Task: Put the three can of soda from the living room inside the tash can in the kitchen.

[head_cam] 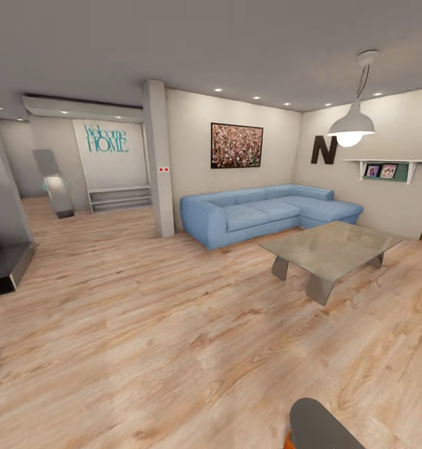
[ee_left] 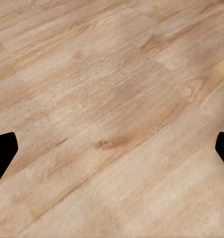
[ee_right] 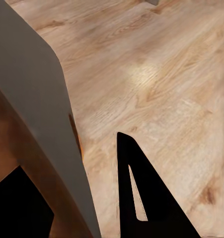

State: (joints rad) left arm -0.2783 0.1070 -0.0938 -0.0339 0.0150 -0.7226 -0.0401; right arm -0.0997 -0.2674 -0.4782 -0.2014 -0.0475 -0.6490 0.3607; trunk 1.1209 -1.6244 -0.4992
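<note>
I am in the living room, on a light wood plank floor (head_cam: 142, 324). My right gripper (ee_right: 84, 198) is shut on the wall of the tash can (ee_right: 37, 114), a grey bin with a brown inside. One black finger is inside it and the other is outside. A dark grey rounded shape (head_cam: 323, 427) with an orange-brown sliver at the head view's bottom edge looks like that bin. My left gripper (ee_left: 112, 148) hangs open over bare floor, with only its black fingertips (ee_left: 2, 153) showing. The cans of soda are out of view.
A blue corner sofa (head_cam: 267, 212) stands against the far wall, with a glass coffee table (head_cam: 329, 249) in front of it at the right. A grey pillar (head_cam: 159, 156) rises left of the sofa. A dark glossy block (head_cam: 5, 265) sits at the left edge. A hallway (head_cam: 80, 206) opens behind it.
</note>
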